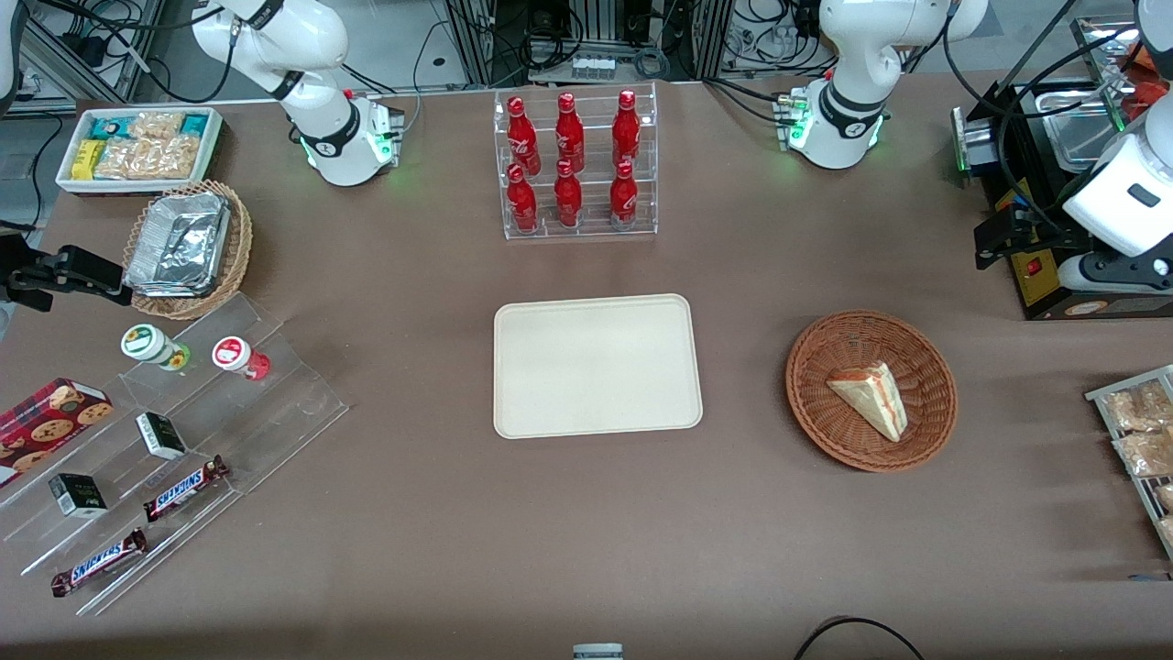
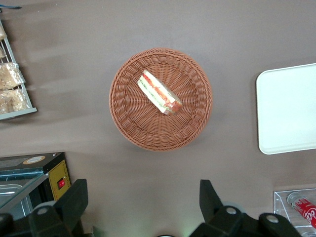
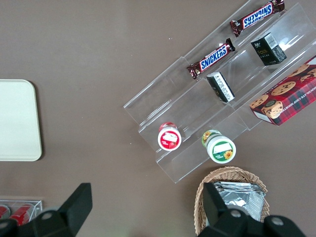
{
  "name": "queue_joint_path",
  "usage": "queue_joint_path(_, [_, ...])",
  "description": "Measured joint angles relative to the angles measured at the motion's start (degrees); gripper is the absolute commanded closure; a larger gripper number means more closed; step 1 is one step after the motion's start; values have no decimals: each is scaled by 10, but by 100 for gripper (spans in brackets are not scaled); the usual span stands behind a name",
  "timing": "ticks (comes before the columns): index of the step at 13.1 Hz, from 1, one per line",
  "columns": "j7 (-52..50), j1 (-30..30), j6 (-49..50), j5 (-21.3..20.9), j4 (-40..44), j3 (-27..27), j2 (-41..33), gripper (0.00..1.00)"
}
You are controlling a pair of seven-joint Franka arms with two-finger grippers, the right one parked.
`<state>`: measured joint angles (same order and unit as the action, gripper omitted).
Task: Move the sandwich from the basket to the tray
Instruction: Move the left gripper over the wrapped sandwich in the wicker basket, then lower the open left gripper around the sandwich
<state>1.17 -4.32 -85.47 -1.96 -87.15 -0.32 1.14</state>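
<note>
The sandwich [image 1: 871, 396] is a pale bread wedge with orange-red and green filling, and it lies in the reddish-brown wicker basket [image 1: 825, 422]. The cream tray [image 1: 596, 367] lies flat beside the basket, toward the parked arm's end, with nothing on it. My left gripper [image 1: 990, 240] hangs open and empty, well above the table. It is farther from the front camera than the basket and near a black appliance. The left wrist view shows the sandwich [image 2: 159, 92] in the basket [image 2: 133, 118], a tray corner [image 2: 289, 108] and the gripper [image 2: 142, 197] with its fingers wide apart.
A clear rack of red bottles [image 1: 575, 165] stands farther from the front camera than the tray. A black appliance [image 1: 1035, 275] and a wire rack of snack packets [image 1: 1141, 440] sit at the working arm's end. An acrylic snack stand [image 1: 183, 431] and a tan basket of foil containers [image 1: 188, 247] sit at the parked arm's end.
</note>
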Motion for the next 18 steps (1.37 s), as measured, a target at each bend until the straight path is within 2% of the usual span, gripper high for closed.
queue_joint_path(6, [0,0,-14,2,-5,1,25,0])
queue_joint_path(11, [-39,0,-179,2,-101,1,65,0])
queue_joint_path(18, [-150,0,-343,2,-248,1,68,0])
